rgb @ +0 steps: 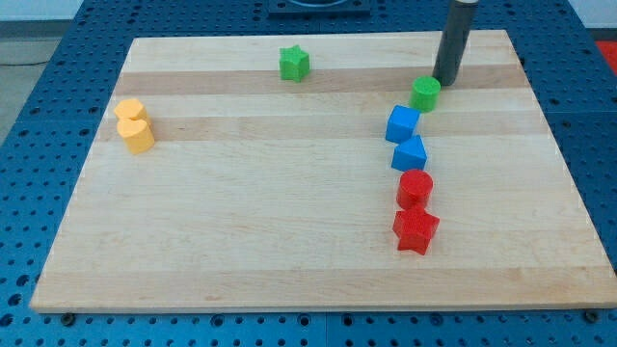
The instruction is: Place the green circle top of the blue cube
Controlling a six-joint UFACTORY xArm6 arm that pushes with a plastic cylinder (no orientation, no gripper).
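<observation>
Resting on the tabletop [289, 241], my tip [444, 83] sits just beside the green circle [425, 93], at its upper right. I have no jaws here, only the rod. The blue cube [402, 123] lies just below-left of the circle, nearly touching it.

Rod [455, 39] is running out past the view's top edge; worktop [289, 280] corners are showing fully.

Bright even overhead light, soft short shadows under blocks, sharp focus, no glare
</observation>
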